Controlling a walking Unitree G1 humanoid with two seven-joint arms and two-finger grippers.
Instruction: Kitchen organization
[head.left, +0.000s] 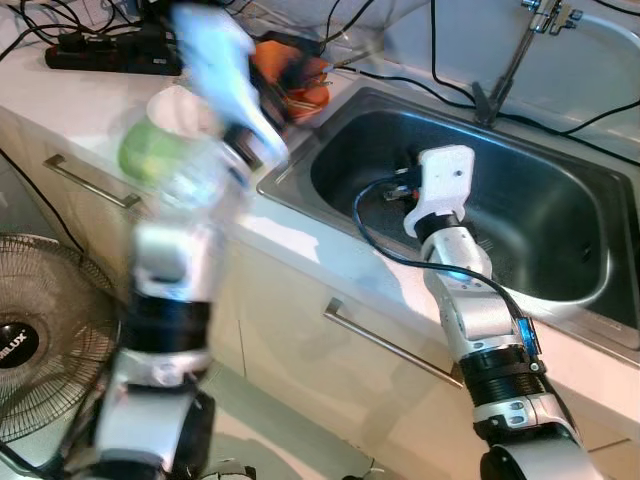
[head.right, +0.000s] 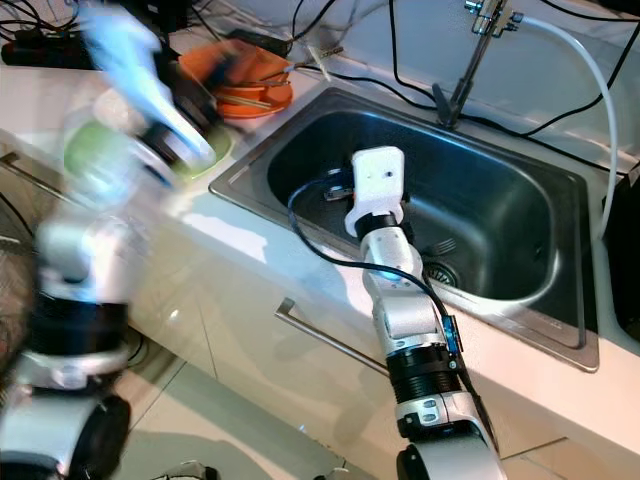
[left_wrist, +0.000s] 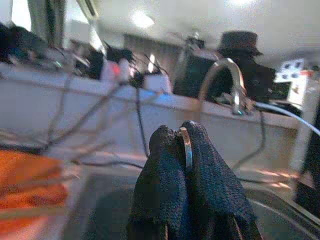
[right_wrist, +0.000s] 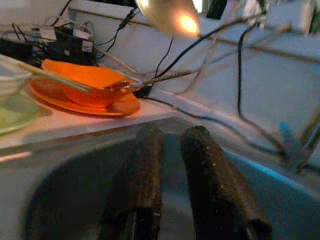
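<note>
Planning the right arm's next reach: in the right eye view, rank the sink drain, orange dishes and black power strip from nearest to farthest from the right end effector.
From the right end effector, above the sink:
1. Sink drain, basin floor below it.
2. Orange dishes, counter past the sink's left rim.
3. Black power strip, counter's far left.

Silver arm segments are joined by black rings, with a white wrist housing (head.right: 377, 180) and a looping black cable (head.right: 310, 240). Pincer fingers (right_wrist: 145, 180) are sheathed in coarse black textured material.
</note>
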